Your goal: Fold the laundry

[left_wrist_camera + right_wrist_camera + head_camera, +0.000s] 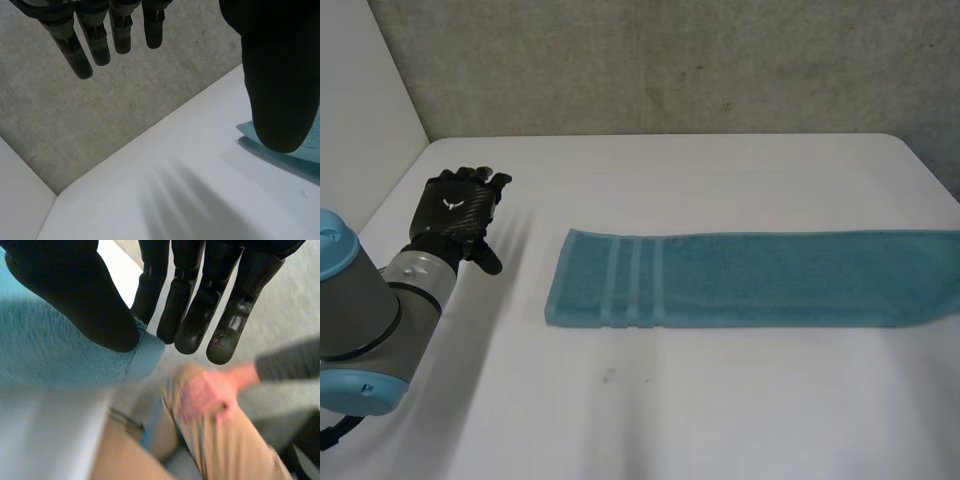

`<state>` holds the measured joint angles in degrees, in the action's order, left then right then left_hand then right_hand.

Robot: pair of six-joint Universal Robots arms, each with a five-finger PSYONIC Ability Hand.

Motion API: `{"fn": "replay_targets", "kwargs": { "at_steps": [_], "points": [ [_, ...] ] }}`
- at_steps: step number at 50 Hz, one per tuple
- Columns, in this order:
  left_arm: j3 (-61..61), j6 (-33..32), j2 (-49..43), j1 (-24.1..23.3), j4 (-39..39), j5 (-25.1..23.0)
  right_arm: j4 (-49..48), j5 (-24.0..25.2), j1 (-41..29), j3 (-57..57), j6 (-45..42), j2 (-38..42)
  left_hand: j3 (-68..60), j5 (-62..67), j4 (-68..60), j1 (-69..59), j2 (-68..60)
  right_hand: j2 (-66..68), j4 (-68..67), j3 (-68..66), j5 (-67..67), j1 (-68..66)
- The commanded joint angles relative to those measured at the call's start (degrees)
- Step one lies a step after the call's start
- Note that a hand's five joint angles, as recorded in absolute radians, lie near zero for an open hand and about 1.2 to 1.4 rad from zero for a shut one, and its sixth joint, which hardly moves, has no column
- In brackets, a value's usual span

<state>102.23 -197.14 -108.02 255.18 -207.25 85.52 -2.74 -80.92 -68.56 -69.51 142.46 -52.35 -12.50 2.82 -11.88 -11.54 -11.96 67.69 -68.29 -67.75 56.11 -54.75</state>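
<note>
Right hand (200, 275) pinches the teal towel (770, 280) by its corner between thumb and straight fingers; left hand (455, 210) hangs released, fingers straight, above the white surface (720, 400).

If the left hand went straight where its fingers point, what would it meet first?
Probably the concrete wall: the left hand points across bare table toward it. The towel lies off to its thumb side.

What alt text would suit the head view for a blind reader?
A long teal towel lies flat on a white table, reaching the view's right edge. The robot's open black left hand is beside its striped end, not touching.
</note>
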Motion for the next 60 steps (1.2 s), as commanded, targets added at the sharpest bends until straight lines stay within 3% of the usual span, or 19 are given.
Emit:
{"fn": "replay_targets", "kwargs": {
  "at_steps": [1, 2, 5, 7, 8, 10, 11, 15, 23, 33, 34, 35, 36, 39, 46, 55, 60],
  "points": [
    [0.1, 0.0, 0.3, 0.0, 0.0, 0.2, -0.6, 4.2, -20.1, 0.7, 7.9, -5.4, 2.5, -2.8, 1.9, 1.5, 2.0, 12.3, -11.7, -12.3, 13.9, -25.2],
    [0.1, 0.0, 0.3, 0.0, 0.0, 0.2, -0.8, 4.5, -25.3, 1.6, 9.4, -5.6, 2.5, -2.8, 1.9, 1.5, 2.0, 12.3, -11.7, -12.3, 13.9, -25.2],
    [0.1, 0.0, 1.0, 0.3, 0.0, 0.3, -1.1, 4.7, -30.4, 2.5, 10.6, -5.6, 2.5, -2.8, 1.9, 1.5, 2.0, 12.3, -11.7, -12.3, 13.9, -25.2],
    [0.1, 0.0, 1.4, 0.6, 0.0, 0.3, -1.7, 5.0, -40.5, 4.6, 12.6, -5.5, 2.5, -2.8, 1.9, 1.5, 2.0, 12.3, -11.7, -12.3, 13.9, -25.2],
    [0.1, 0.0, 1.4, 0.6, 0.0, 0.3, -1.7, 5.0, -40.5, 4.6, 12.6, -5.5, 2.5, -2.8, 1.9, 1.5, 2.0, 12.3, -11.7, -12.3, 13.9, -25.2],
    [0.2, 0.0, 1.8, 0.7, 0.0, 0.3, -2.8, 5.2, -49.1, 6.6, 14.3, -4.3, 2.5, -2.8, 1.9, 1.5, 2.0, 12.3, -11.7, -12.3, 13.9, -25.2],
    [0.2, 0.0, 1.8, 0.7, 0.0, 0.3, -2.8, 5.2, -49.1, 6.6, 14.3, -4.3, 2.5, -2.8, 1.9, 1.5, 2.0, 12.3, -11.7, -12.3, 13.9, -25.2],
    [0.6, 0.0, 2.0, 0.7, -0.1, 0.2, -5.7, 7.2, -60.7, 10.2, 17.0, 2.8, 2.5, -2.8, 1.9, 1.5, 2.0, 12.3, -11.7, -12.3, 13.9, -25.2],
    [0.9, 0.0, 2.0, 0.7, -0.1, 0.2, -4.1, 6.0, -70.9, 18.2, 16.8, 15.9, 2.5, -2.8, 1.9, 1.5, 2.0, 12.3, -11.7, -12.3, 13.9, -25.2],
    [1.0, 0.0, 1.9, 0.7, -0.1, 0.1, 0.2, 2.5, -70.7, 23.5, 16.3, 16.8, 2.5, -2.8, 1.9, 1.5, 2.0, 9.4, -8.8, -9.3, 11.0, -22.3],
    [1.0, 0.0, 1.8, 0.5, -0.1, 0.1, 0.5, 1.9, -70.5, 23.9, 16.3, 16.4, 2.5, -2.8, 1.9, 1.5, 2.0, -30.3, 30.9, 30.3, -28.7, 17.4],
    [1.0, 0.0, 1.8, 0.5, -0.1, 0.1, 0.5, 1.9, -70.5, 23.9, 16.3, 16.4, 2.5, -2.8, 1.9, 1.5, 2.0, -30.7, 31.3, 30.7, -29.1, 17.7],
    [1.0, 0.0, 1.8, 0.2, -0.1, 0.0, 1.2, 0.6, -70.3, 23.6, 16.4, 15.9, 2.5, -2.8, 1.9, 1.5, 2.0, -50.2, 50.8, 50.2, -48.6, 37.2],
    [0.9, 0.0, 1.8, -0.1, -0.1, 0.0, 3.4, -3.8, -69.7, 22.1, 16.4, 14.8, 2.5, -2.8, 1.9, 1.5, 2.0, -57.7, 58.3, 57.7, -56.1, 44.8],
    [-0.3, 0.4, 1.0, -2.6, -0.2, -0.1, 5.2, -8.8, -62.8, 13.0, 17.2, 4.0, 2.5, -2.8, 1.9, 1.5, 2.0, -57.7, 58.3, 57.7, -56.1, 44.8],
    [-7.3, 5.6, -5.3, -11.1, 1.0, -0.2, 4.9, -7.7, -48.4, -7.7, 20.4, -8.5, 1.9, -2.3, 1.3, 1.0, 1.4, -55.9, 56.5, 56.0, -54.4, 43.0],
    [-11.4, 5.7, -9.3, -13.9, 4.0, -0.1, 2.5, -2.7, -41.8, -16.8, 20.4, -10.6, 1.9, -2.3, 1.3, 1.0, 1.4, -49.0, 49.6, 49.1, -47.5, 36.1]
  ]
}}
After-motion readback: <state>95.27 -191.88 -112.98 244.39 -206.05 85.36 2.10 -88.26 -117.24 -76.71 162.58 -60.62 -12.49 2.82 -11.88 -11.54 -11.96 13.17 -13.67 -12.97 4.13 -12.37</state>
